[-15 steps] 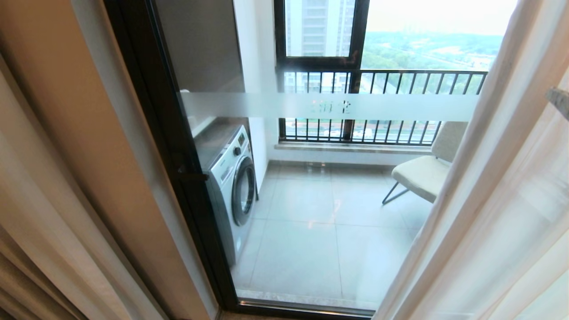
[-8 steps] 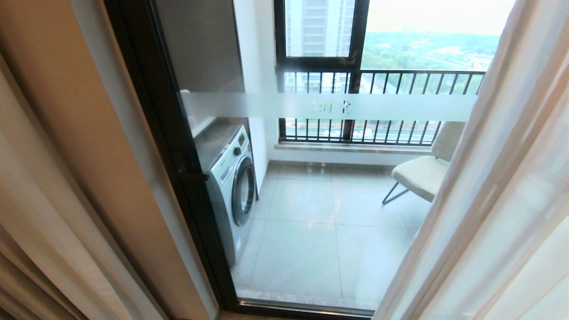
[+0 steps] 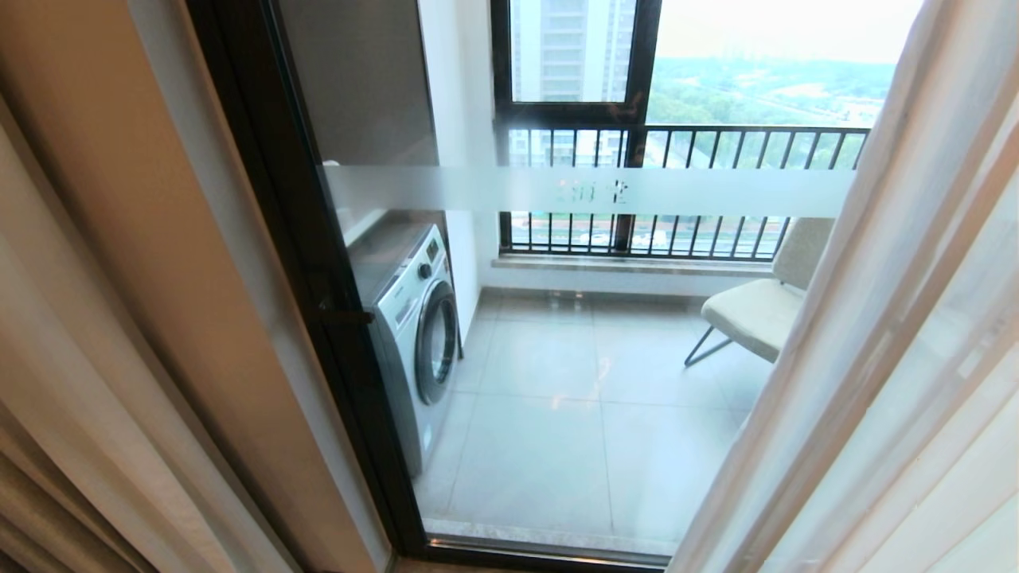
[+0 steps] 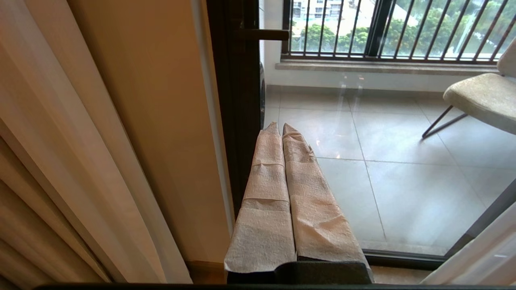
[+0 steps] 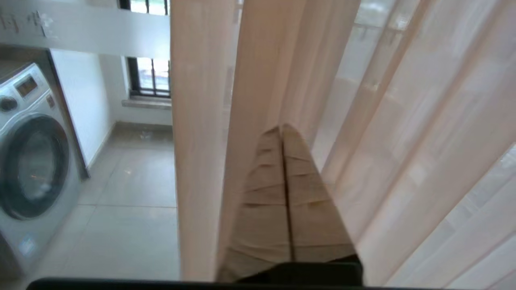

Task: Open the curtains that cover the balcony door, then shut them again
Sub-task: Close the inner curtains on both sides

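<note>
- Right gripper (image 5: pixel 282 131) is pointing into the sheer (image 5: pixel 403 141), fingers pressed together, no fabric visibly between them
- Left gripper (image 4: pixel 279 128) is sitting closed and empty beside the door (image 3: pixel 318 263) frame
- Drapes (image 3: pixel 56 382) are hanging at left, the sheer at right, leaving the glass between uncovered
- A washer (image 3: pixel 418 318) and chair (image 3: pixel 756 314) are standing on the balcony's tiles

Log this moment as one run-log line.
stage: curtains open | balcony door: uncovered | right tool: shut against sheer curtain | left tool: shut, idle near the door frame
</note>
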You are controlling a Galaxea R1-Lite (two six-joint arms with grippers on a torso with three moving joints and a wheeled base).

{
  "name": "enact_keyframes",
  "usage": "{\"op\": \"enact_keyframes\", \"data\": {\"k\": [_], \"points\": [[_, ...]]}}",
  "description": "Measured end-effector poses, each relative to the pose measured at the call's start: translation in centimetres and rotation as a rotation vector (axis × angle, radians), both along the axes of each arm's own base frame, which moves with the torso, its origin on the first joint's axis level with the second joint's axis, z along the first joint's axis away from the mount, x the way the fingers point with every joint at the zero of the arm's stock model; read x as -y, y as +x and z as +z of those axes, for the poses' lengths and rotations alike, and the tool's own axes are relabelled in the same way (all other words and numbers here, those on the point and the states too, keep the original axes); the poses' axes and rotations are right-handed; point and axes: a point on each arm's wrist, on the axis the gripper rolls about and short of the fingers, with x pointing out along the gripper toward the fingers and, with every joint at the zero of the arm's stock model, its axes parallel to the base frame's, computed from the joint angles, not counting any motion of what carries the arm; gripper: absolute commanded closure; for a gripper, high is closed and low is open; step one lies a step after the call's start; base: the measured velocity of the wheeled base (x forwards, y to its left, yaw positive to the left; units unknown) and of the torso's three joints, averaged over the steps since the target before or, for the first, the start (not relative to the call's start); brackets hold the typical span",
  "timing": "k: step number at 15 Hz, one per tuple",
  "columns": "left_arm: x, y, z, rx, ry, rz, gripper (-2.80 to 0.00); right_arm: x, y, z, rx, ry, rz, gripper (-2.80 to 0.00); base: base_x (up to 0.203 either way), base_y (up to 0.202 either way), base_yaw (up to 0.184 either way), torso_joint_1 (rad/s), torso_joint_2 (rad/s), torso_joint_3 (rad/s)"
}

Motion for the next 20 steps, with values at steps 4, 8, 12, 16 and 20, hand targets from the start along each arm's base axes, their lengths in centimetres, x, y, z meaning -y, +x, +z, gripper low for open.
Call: {"op": "enact_keyframes", "data": {"k": [4,8,12,16,20], "points": [[0.0,0.0,0.0,0.000,0.000,0.000,0.00,0.1,-1.7,-3.4,-0.055,0.015,-0.008,0.00,0.000,0.000,0.000,0.000,0.00,0.000],[0.0,0.0,0.0,0.000,0.000,0.000,0.00,0.2,-4.4,-7.9,-0.132,0.036,0.001,0.00,0.000,0.000,0.000,0.000,0.00,0.000],[0.0,0.0,0.0,0.000,0.000,0.000,0.00,0.3,-7.5,-11.2,-0.208,0.080,0.013,0.00,0.000,0.000,0.000,0.000,0.00,0.000],[0.0,0.0,0.0,0.000,0.000,0.000,0.00,0.1,-9.4,-14.3,-0.231,0.083,0.084,0.00,0.000,0.000,0.000,0.000,0.00,0.000],[0.0,0.0,0.0,0.000,-0.001,0.001,0.00,-0.2,-10.8,-16.5,-0.191,0.082,0.207,0.00,0.000,0.000,0.000,0.000,0.00,0.000]]}}
